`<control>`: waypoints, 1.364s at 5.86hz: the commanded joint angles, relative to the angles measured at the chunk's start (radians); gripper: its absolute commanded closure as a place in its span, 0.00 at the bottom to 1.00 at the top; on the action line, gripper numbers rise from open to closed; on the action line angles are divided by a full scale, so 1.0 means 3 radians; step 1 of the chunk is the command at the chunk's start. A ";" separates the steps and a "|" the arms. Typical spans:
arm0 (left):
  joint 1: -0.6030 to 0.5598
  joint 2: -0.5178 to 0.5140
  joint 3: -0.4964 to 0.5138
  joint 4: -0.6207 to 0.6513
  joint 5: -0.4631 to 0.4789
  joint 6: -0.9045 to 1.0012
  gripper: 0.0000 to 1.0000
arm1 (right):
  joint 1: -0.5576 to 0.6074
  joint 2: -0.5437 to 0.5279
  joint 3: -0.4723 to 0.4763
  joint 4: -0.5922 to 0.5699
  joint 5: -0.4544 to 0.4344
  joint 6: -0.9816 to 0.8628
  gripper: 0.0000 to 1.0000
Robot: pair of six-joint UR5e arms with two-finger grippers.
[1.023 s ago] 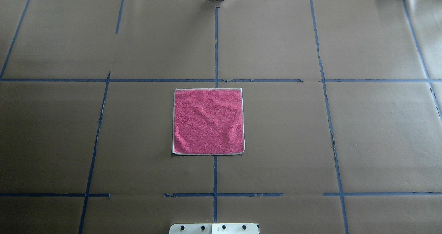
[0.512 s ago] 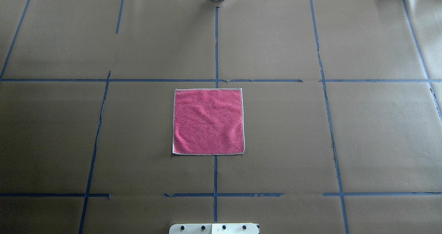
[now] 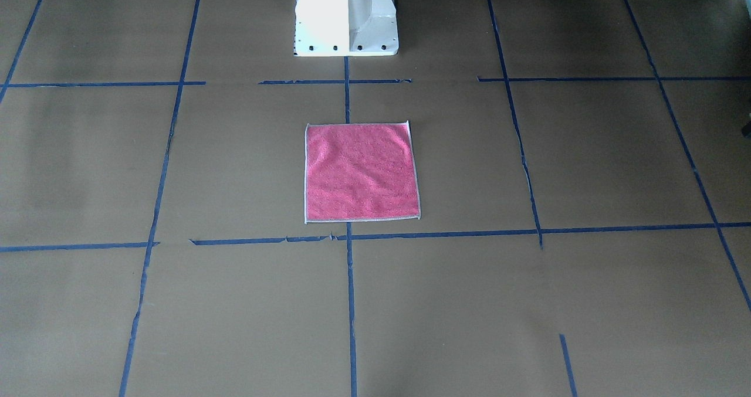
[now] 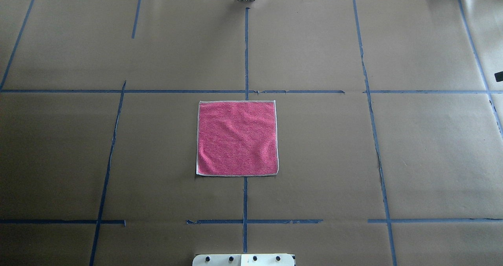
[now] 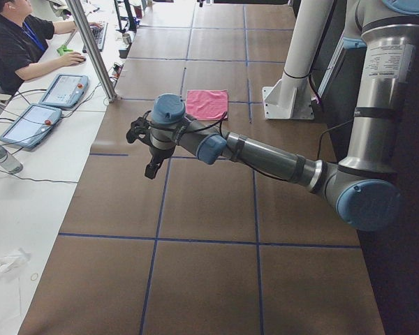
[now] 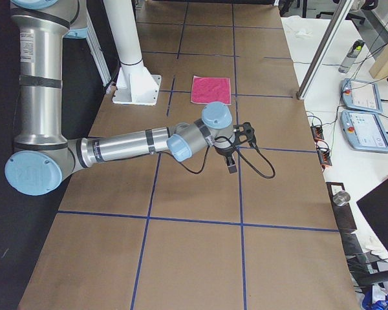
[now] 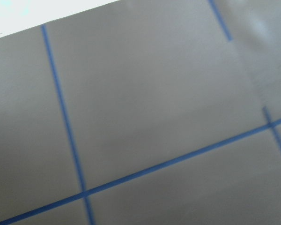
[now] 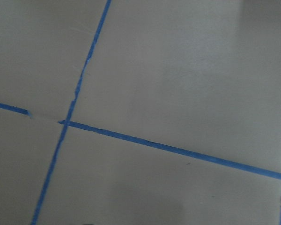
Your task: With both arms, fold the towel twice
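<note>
- Plainly, the towel is lying flat and fully spread at the centre of the overhead frame, pink face up, with its pale edging showing along all four sides.
- It is resting on the brown paper-covered tabletop, straddling the blue tape line that is running up the middle of the frame. The white pedestal base is sitting at the bottom centre.
- In the exterior left view the near arm is stretching towards the middle left of the frame. Its left hand is hanging fingers-down over bare tabletop, well apart from the towel higher in the frame.
- In the exterior right view the near arm is reaching to the frame's centre. Its right hand is likewise hanging over bare paper, well apart from the towel above it.
- I cannot tell whether either hand's fingers are apart or together, since only the side views are showing them properly.
- Both wrist views are showing only paper and tape, so neither hand is pointing at the cloth.
- Judging by this, the task is only just beginning. No fold is showing, nothing is gripping the towel, and both folds are remaining. Both hands are likely needing to travel inward to an edge or corners first.
</note>
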 commanded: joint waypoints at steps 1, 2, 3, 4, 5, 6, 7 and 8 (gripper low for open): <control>0.0698 -0.0025 -0.0204 -0.0189 0.0032 -0.0861 0.00 | -0.0413 0.0270 0.0661 -0.0960 -0.0038 0.0484 0.00; 0.1076 -0.0020 -0.0484 -0.0195 0.0305 -0.1597 0.00 | -0.0775 0.0272 0.0883 -0.0976 -0.0221 0.1053 0.00; 0.1546 -0.0040 -0.0699 -0.0180 0.0693 -0.2196 0.00 | -0.1264 0.0358 0.1012 -0.0920 -0.0567 0.1742 0.00; 0.1945 -0.0243 -0.0722 -0.0174 0.0960 -0.2734 0.00 | -0.1745 0.0561 0.1013 -0.0808 -0.0970 0.2483 0.00; 0.2435 -0.0397 -0.0707 -0.0164 0.1444 -0.3180 0.00 | -0.2281 0.0806 0.0998 -0.0802 -0.1501 0.3103 0.00; 0.2972 -0.0641 -0.0610 -0.0027 0.1848 -0.3584 0.01 | -0.2773 0.0915 0.0932 -0.0817 -0.1992 0.3307 0.00; 0.3220 -0.0988 -0.0351 0.0095 0.2131 -0.3887 0.12 | -0.3026 0.1078 0.0734 -0.0818 -0.2225 0.3511 0.01; 0.3354 -0.1088 -0.0171 0.0097 0.2260 -0.4016 0.26 | -0.3155 0.1191 0.0560 -0.0807 -0.2384 0.3554 0.01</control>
